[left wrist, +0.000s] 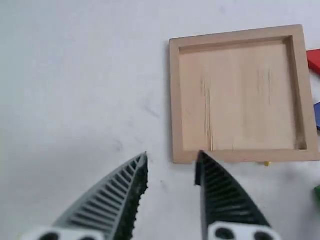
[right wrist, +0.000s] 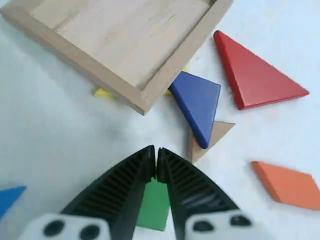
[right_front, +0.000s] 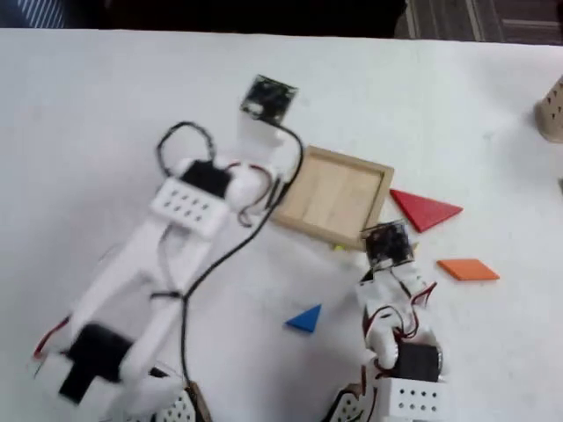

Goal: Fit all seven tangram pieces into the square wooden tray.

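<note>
The square wooden tray [right_front: 352, 159] lies mid-table with nothing in it. My left gripper [left wrist: 171, 159] is open just off one corner of the tray [left wrist: 174, 100], holding nothing. My right gripper [right wrist: 156, 151] is shut and empty, above a green square [right wrist: 155, 206]. Near it lie a large blue triangle [right wrist: 197, 102], a tan triangle [right wrist: 212, 136], a red triangle [right wrist: 255, 72] and an orange parallelogram [right wrist: 287, 185]. A yellow piece [right wrist: 102, 92] is partly hidden by the tray's edge [right wrist: 70, 54]. A small blue triangle [right_front: 305, 318] sits apart, nearer the front.
The red triangle [right_front: 425, 209] and the orange parallelogram [right_front: 468, 269] lie right of the tray. A perforated tan object [right_front: 551, 110] stands at the far right edge. A black cable [right_front: 207, 264] trails from the left arm across the table.
</note>
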Robot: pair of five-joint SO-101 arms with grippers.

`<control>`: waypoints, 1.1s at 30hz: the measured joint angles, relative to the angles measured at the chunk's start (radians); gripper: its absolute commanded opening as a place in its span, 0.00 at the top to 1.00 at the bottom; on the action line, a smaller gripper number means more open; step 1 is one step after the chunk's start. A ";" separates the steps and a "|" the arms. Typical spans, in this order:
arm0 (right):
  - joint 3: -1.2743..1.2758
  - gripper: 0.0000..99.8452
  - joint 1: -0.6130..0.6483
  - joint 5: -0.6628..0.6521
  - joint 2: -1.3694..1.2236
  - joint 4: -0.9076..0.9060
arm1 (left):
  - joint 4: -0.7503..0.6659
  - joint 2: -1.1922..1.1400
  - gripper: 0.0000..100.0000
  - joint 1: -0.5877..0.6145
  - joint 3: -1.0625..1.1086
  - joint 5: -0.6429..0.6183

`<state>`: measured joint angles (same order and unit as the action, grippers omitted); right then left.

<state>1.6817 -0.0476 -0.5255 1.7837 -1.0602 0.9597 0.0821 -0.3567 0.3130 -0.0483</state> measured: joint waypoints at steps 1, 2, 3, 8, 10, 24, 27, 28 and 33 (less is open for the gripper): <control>0.000 0.98 -0.003 -0.057 0.000 -0.003 | -0.015 -0.046 0.80 0.000 -0.018 0.000; 0.000 0.98 -0.005 -0.095 0.000 -0.009 | -0.035 -0.091 0.80 0.000 -0.038 0.000; 0.000 0.98 -0.005 -0.114 0.000 -0.014 | -0.057 -0.132 0.80 0.002 -0.052 0.000; 0.000 0.98 -0.005 -0.138 0.000 -0.015 | -0.175 -0.324 0.80 0.002 -0.100 0.000; 0.000 0.98 -0.005 -0.143 0.000 -0.015 | -0.207 -0.397 0.80 0.002 -0.124 0.000; 0.000 0.98 -0.006 -0.143 0.000 -0.015 | -0.123 -0.635 0.85 0.006 -0.358 -0.002; 0.000 0.98 -0.006 -0.143 0.000 -0.015 | -0.058 -0.663 0.92 0.034 -0.404 -0.006; 0.000 0.98 -0.006 -0.143 0.000 -0.015 | -0.043 -0.672 0.93 0.044 -0.419 -0.006; 0.000 0.98 -0.006 -0.143 0.000 -0.015 | 0.044 -0.712 0.96 0.112 -0.489 -0.005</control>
<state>1.6817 -0.0537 -0.6682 1.7837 -1.0756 1.0042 -0.6299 -0.2447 -0.1765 -0.0529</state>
